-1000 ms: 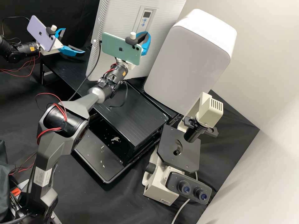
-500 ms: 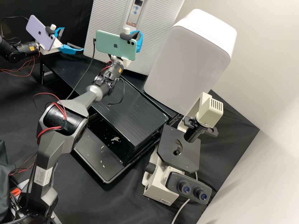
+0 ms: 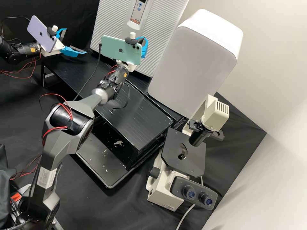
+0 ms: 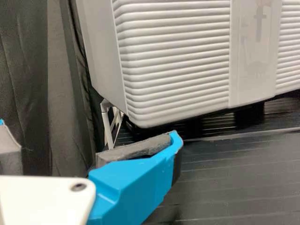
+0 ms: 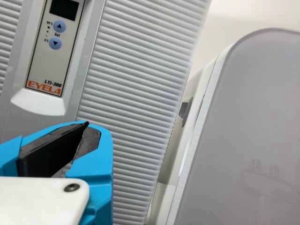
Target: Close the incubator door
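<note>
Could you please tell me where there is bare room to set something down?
There is bare black cloth between the microscope and the pale wall, and more in front of the lower tray. It is crowded at the incubator, where the right gripper is close to its front and the white cabinet leaves only a narrow gap.

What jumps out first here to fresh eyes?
Probably the big smooth-fronted white box, upper right in the high view, beside the ribbed incubator door. Next, the mint phone mounted on the right arm, whose bright blue right tool is in front of that door. Then the cream microscope, lower right.
</note>
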